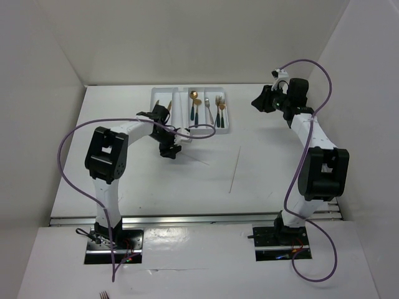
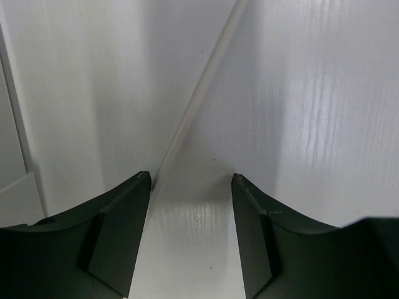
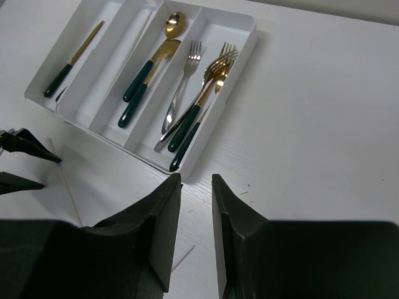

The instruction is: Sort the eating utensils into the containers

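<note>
The white tray (image 1: 187, 93) stands at the back middle of the table. In the right wrist view its left compartment (image 3: 43, 93) holds a gold knife (image 3: 75, 59) with a teal handle. The third compartment holds a gold spoon (image 3: 156, 53) and another teal-handled piece. The right one holds several forks (image 3: 199, 99), gold and silver. My left gripper (image 1: 169, 151) (image 2: 191, 177) is open, low over the table just in front of the tray. A thin pale stick (image 2: 199, 93) lies between its fingers, close to the left one. My right gripper (image 1: 255, 103) (image 3: 196, 179) is slightly open and empty, right of the tray.
A second long pale stick (image 1: 234, 169) lies on the table right of centre. Its far end shows by the fingers in the right wrist view. The tray's near edge (image 2: 12, 156) is close to my left gripper. White walls enclose the table.
</note>
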Robot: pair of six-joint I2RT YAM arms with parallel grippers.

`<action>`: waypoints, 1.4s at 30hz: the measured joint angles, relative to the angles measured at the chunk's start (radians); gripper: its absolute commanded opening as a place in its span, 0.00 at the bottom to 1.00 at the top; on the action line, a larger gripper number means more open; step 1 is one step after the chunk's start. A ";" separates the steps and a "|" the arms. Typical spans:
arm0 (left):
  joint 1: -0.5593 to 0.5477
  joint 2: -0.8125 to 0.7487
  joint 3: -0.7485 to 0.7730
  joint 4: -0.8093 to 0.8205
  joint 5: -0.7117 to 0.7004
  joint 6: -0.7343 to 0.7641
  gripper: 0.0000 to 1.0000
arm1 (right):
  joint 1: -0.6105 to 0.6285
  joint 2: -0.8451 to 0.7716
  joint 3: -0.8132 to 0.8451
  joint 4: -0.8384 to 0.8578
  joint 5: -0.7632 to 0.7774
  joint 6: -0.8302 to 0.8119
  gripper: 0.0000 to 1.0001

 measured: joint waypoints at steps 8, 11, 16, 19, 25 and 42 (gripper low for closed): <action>-0.016 0.020 0.039 -0.027 -0.028 0.016 0.53 | 0.000 0.004 0.007 -0.016 -0.001 0.002 0.33; -0.026 0.042 0.077 -0.043 -0.034 0.011 0.37 | 0.000 0.004 0.009 -0.022 0.000 -0.001 0.32; -0.045 0.089 0.154 -0.082 -0.043 -0.002 0.04 | -0.002 0.005 0.014 -0.029 0.000 -0.006 0.32; -0.053 0.100 0.177 -0.095 -0.049 -0.016 0.00 | -0.008 0.009 0.026 -0.032 -0.001 -0.012 0.32; -0.055 0.063 0.116 -0.054 -0.050 -0.043 0.00 | -0.010 0.011 0.028 -0.035 -0.002 -0.017 0.30; -0.082 -0.249 -0.010 0.036 0.095 -0.443 0.00 | -0.010 0.011 0.027 -0.038 -0.035 0.008 0.30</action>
